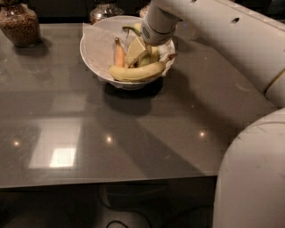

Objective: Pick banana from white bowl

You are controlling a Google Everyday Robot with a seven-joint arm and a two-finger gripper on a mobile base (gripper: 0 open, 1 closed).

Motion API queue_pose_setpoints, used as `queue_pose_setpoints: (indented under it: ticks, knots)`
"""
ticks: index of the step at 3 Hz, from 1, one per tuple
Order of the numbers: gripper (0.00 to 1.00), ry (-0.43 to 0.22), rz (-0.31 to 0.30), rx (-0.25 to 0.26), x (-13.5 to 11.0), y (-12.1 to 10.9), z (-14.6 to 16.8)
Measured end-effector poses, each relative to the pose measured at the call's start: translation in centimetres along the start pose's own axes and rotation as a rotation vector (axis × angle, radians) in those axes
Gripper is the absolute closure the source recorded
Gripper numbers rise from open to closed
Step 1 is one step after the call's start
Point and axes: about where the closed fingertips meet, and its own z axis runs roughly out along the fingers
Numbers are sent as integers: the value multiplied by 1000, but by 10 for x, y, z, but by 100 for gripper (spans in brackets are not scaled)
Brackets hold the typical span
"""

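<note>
- The worktop (133, 147) is a dark grey, glossy surface showing several bright light reflections.
- The white bowl (89, 53) stands on the worktop towards its far edge, upright, with a crinkled paper liner (100, 42) inside it.
- The banana (136, 71) – yellow, curved – lies across the near side of the bowl, its stem pointing right and resting at the rim.
- A small orange piece of fruit (119, 53) sits behind the banana, leaning against the liner.
- The white arm (222, 40) enters from the right and angles down into the bowl.
- The hand (143, 54) is inside the bowl, just above and behind the banana; whether it is apart, together or clamped on anything cannot be told.
- A jar (20, 24) with brown contents stands at the far left corner, well apart from the bowl.
- A second jar (104, 10) stands just behind the bowl.
</note>
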Motion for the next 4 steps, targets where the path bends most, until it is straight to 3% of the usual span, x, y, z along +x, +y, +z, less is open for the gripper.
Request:
queue_pose_setpoints:
  ticks: [2, 4]
  knots:
    - [51, -3, 33, -6, -1, -1, -10]
    - [98, -77, -4, -35, -21, 10, -42]
